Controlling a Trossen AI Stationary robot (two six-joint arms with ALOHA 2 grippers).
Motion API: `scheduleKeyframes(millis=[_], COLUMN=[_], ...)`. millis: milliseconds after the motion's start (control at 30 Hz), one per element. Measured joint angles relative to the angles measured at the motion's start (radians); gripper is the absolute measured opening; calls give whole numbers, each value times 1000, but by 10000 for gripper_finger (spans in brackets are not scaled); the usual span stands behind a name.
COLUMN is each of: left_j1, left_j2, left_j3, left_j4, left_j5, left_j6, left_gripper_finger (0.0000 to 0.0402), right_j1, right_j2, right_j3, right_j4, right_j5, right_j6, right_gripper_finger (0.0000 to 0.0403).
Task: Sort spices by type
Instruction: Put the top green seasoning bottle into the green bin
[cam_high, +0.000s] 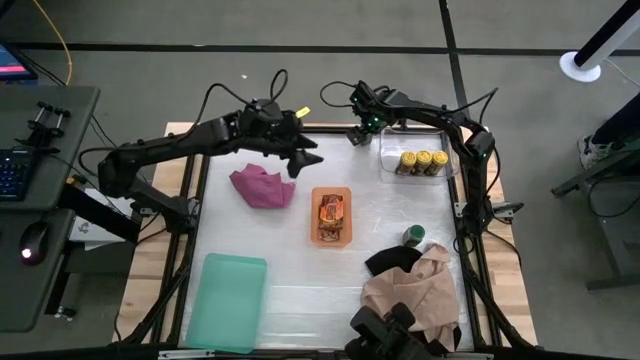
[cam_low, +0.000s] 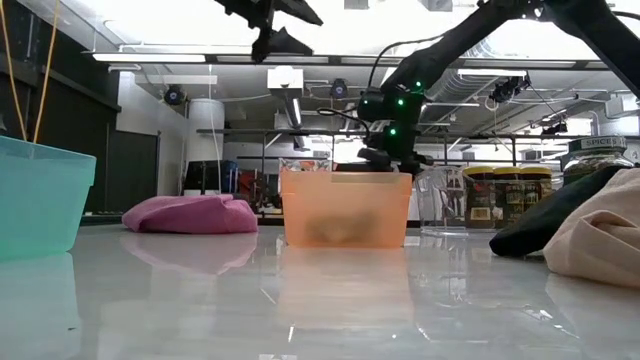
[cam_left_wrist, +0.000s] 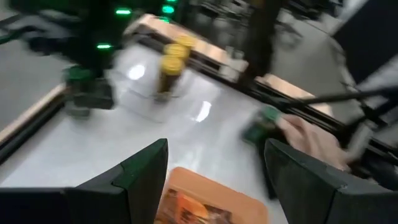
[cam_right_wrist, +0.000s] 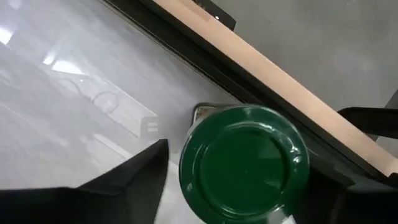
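Green-lidded jar (cam_right_wrist: 244, 163) upright between the right gripper (cam_right_wrist: 239, 186) fingers, far table edge.
Lid faces the wrist camera, axis vertical; whether the fingers grip or merely flank it cannot be told. Just beside it, a clear bin (cam_high: 447, 166) holds three yellow-lidded jars (cam_high: 423, 160). Left gripper (cam_high: 303, 152), fingers wide and empty, hangs above the magenta cloth (cam_high: 262, 186), near the orange tray (cam_high: 332, 192) of packets (cam_high: 332, 211).

Packets (cam_high: 331, 212) lie in tray (cam_high: 332, 240), jars (cam_high: 421, 161) beyond.
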Motion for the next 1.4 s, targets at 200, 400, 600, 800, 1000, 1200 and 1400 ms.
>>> scheduleKeyframes(millis=[200, 400, 600, 800, 1000, 1200, 1400], left_j1=[-3, -2, -2, -16, -142, -323, -479], left_j2=[-83, -179, -244, -315, -354, -306, -219], left_j3=[0, 0, -140, -479, -579, -491, -383], left_j4=[-77, -176, -129, 198, 420, 372, 268], left_j5=[101, 101, 100, 100, 3, -217, -333], left_j6=[92, 193, 227, -15, -183, 17, 36], left_gripper_finger=[255, 255, 255, 255, 255, 255, 256], right_j1=[8, 70, 198, 381, 580, 739, 830], right_j2=[-2, -61, -196, -306, -351, -350, -350], right_j3=[1, 0, 0, 1, 1, 1, 1], right_j4=[-5, 0, 45, 37, 37, 37, 48], right_j5=[-22, -52, -112, -163, -171, -116, -74], right_j6=[7, 0, 0, -27, -38, -97, -139], right_gripper_finger=[189, 189, 189, 189, 189, 189, 189])
